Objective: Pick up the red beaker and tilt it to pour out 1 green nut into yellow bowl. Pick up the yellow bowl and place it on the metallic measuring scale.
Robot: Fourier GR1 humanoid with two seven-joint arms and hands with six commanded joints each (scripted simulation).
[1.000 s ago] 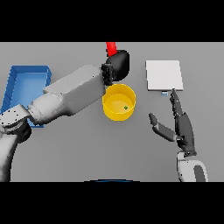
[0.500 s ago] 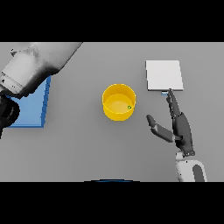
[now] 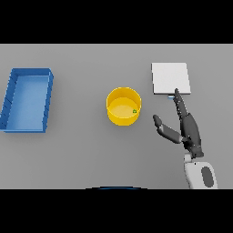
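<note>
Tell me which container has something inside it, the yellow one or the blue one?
The yellow bowl in the middle of the table: a small green nut sits inside near its right wall. The blue tray on the left holds nothing visible.

Dark grey right hand on a white forearm with what looks like a grey oval inset.

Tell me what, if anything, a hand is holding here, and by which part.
Nothing is held in view. The right hand is open beside the bowl, apart from it; the left hand is out of view.

Tray left, bowl mid, scale right-rear.
</note>
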